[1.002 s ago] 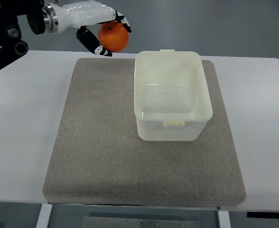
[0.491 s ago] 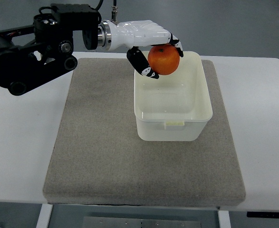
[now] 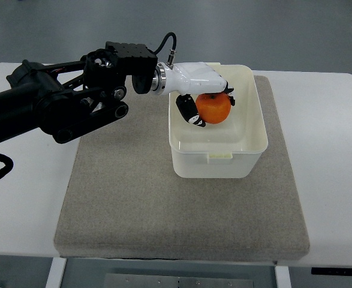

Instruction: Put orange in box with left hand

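My left hand (image 3: 211, 105), white with black fingertips, is shut on the orange (image 3: 214, 108). It holds the fruit inside the rim of the pale cream box (image 3: 247, 150), over the box's far half. The thumb (image 3: 190, 111) grips the orange's left side and the other fingers wrap over its top and right. The black left arm (image 3: 68, 105) reaches in from the left edge across the mat. Whether the orange touches the box floor cannot be told.
The box stands on a grey felt mat (image 3: 122, 198) that covers most of the white table (image 3: 331, 156). The table's near edge runs along the bottom of the picture. The right arm does not show.
The left hand has carried the orange rightward and toward the near side, from beyond the mat's far left to over the box, and now lower, inside its rim.
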Tool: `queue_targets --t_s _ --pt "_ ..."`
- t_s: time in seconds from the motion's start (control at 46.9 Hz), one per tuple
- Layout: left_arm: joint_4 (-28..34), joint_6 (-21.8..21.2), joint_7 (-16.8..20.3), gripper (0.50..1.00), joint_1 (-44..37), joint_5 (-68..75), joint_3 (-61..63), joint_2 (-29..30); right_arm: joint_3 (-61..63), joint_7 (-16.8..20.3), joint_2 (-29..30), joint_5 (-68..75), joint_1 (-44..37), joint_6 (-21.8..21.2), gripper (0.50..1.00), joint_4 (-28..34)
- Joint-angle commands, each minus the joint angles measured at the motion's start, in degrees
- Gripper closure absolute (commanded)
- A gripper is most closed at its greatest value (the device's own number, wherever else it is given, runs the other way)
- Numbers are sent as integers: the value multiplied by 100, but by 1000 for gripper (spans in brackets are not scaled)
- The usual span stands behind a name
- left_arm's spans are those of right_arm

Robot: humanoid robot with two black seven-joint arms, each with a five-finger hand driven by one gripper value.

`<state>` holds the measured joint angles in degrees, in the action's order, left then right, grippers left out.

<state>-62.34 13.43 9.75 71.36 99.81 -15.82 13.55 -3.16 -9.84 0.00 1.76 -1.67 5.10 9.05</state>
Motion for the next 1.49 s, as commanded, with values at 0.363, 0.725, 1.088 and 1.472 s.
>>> queue_targets --t_s 0.363,0.725,1.088,1.472 --pt "205 -130 1 718 -193 56 -9 -230 -1 0 0 0 0 0 574 0" --pt "187 -139 1 611 -184 -31 -62 -178 -1 0 0 0 0 0 574 0" --pt "30 -174 18 574 -149 -487 -528 200 -1 0 0 0 0 0 574 0" --pt "20 -226 18 525 -201 -3958 -1275 1035 -1 0 0 0 0 0 574 0"
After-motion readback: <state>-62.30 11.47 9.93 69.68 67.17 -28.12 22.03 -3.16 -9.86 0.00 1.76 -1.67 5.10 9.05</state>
